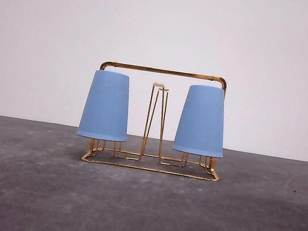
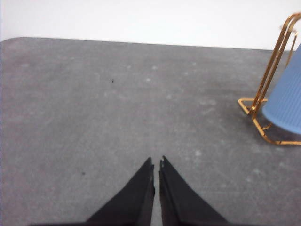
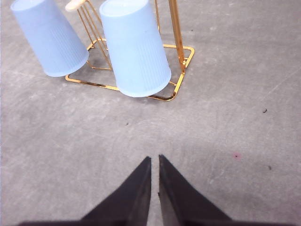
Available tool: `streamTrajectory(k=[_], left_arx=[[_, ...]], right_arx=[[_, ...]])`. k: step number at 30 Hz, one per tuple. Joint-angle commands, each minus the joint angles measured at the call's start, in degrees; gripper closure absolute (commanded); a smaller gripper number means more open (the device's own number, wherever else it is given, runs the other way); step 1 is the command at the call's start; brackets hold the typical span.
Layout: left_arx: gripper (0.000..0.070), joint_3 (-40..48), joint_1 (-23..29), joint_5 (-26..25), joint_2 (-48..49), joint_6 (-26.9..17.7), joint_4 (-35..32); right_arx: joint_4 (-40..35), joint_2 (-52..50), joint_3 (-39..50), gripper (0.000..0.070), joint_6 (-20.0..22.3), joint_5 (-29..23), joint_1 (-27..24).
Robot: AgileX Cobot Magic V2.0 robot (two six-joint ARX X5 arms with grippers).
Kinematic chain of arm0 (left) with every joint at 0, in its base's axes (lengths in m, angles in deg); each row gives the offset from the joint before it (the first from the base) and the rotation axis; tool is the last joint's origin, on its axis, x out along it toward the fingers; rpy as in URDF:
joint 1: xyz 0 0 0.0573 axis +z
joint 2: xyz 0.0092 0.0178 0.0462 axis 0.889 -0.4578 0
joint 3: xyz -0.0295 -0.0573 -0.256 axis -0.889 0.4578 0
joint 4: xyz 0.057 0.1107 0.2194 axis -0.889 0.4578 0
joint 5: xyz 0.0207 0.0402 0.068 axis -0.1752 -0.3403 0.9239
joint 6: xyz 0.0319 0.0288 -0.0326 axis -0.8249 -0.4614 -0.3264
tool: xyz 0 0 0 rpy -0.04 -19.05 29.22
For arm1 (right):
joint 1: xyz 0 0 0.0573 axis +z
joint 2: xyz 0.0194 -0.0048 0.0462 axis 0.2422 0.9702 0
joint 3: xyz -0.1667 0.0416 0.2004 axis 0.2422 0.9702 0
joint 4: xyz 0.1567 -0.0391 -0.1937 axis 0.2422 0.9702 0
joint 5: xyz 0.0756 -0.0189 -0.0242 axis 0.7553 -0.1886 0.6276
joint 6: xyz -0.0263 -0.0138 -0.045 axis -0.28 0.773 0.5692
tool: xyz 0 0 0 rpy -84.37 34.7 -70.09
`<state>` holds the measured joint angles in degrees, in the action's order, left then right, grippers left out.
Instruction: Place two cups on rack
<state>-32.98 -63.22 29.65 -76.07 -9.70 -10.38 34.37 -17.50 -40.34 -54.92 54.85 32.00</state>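
The rack [image 1: 157, 122], a gold wire stand with an arched top bar, sits near the middle of the grey bench [image 1: 139, 207] in the front view, in front of a white wall [image 1: 166, 35]. The left cup [image 1: 106, 105] hangs upside down over a prong at the rack's left end, and the right cup [image 1: 202, 120] hangs the same way at the right end; both rims sit just above the rectangular base. Between them stands a bare prong with a white tip [image 1: 158, 84]. A dark piece of an arm shows at the right edge of this view. In the left wrist view, the left gripper [image 2: 156, 163] has its jaws pressed together, holding nothing, above bare bench, with a corner of the rack and part of a blue cup well apart from it at the edge of the picture. In the right wrist view, the right gripper [image 3: 155, 160] also has its jaws pressed together and empty, hovering over the bench a little way off from the rack, where both inverted cups lean on their prongs inside the base frame.
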Motion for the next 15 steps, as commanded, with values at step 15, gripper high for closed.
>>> streamTrajectory(k=[15], left_arx=[[0.0700, 3.04, 0.04, 0.15, 0.02, -0.39, -7.35]], right_arx=[[-2.93, 0.13, -0.70, 0.0675, -0.57, 0.09, 0.26]])
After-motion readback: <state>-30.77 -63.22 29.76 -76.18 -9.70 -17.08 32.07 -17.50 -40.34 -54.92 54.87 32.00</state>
